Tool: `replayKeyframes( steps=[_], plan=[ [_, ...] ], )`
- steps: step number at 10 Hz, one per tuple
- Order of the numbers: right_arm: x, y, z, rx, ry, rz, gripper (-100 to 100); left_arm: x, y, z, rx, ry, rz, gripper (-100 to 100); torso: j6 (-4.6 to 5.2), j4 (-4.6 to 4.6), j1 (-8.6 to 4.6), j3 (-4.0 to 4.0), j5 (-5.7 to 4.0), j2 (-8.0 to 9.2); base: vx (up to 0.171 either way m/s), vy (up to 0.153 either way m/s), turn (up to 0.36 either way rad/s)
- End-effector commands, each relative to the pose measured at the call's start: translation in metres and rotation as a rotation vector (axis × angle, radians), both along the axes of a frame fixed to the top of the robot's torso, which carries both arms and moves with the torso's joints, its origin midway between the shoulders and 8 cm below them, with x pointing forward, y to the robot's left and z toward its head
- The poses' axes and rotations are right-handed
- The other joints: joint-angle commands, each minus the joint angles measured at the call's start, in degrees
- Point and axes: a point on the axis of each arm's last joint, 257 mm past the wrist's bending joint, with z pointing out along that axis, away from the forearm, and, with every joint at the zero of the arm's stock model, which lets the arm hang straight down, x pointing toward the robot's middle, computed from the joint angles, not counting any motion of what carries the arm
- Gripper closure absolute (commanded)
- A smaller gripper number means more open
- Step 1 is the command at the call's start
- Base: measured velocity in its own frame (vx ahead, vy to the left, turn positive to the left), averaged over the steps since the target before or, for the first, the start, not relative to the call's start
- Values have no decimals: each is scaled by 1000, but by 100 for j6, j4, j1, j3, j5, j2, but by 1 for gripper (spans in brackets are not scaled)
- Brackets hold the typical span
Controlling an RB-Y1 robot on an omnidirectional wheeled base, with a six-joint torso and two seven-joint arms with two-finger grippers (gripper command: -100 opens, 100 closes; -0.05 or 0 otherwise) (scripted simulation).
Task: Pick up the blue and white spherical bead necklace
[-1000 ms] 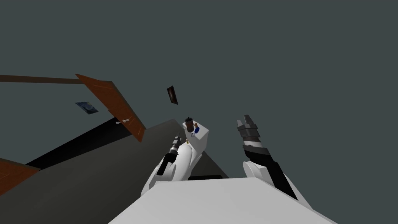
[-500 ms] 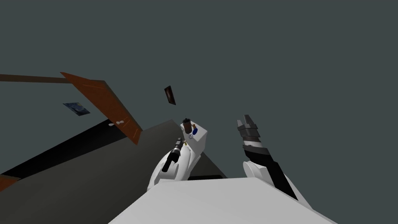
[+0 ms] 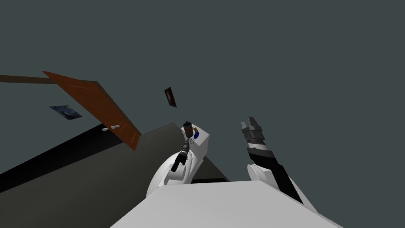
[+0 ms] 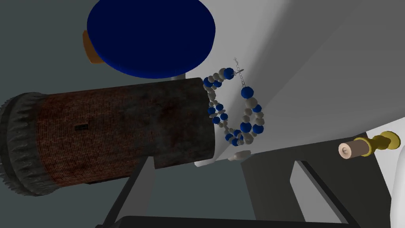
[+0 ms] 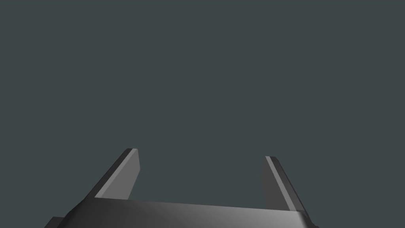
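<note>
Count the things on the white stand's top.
3: the bead necklace, a brown cylinder right beside it, and a blue disc next to the cylinder. An orange piece behind the disc may be a fourth.

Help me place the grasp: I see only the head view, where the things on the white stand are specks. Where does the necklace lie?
Observer: In the left wrist view the bead necklace lies as a loop on the white top, right beside the base of the brown cylinder.
Operator: Are the left fingers open?
Observer: Yes. The left gripper is open, its fingers not yet around the beads.
Operator: And the right one?
Observer: The right gripper is open, with nothing between its fingers.
</note>
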Motion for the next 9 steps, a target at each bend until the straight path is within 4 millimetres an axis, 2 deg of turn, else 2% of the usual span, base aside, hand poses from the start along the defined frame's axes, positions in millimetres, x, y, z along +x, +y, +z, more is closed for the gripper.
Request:
replayKeyframes(
  steps=[1,2,3,4,5,8,9],
  plan=[
    [0,0,0,0,0,0,0,0,-17,-13,-33,42,-2,-100,0,0,0,0,0,0,33,-24,-44],
    [0,0,0,0,0,0,0,1,-27,-16,-55,52,-2,-100,1,1,-1,2,0,3,24,-21,-34],
    [0,0,0,0,0,0,0,1,-22,-12,-41,42,-2,-100,0,2,-1,4,0,7,10,-10,-5],
    [0,0,0,0,0,0,0,1,-23,-13,-43,45,-2,0,-1,3,6,7,0,13,0,0,0],
    [0,0,0,0,0,0,0,9,-12,-15,-43,45,9,-100,-1,4,9,10,1,17,-7,-23,-80],
    [0,0,0,0,0,0,0,25,11,-17,-45,44,33,-100,0,5,-4,13,-1,23,-16,-43,-91],
    [0,0,0,0,0,0,0,22,6,-17,-43,44,28,-100,0,5,-5,13,-2,23,-5,-18,-11]
  ],
)
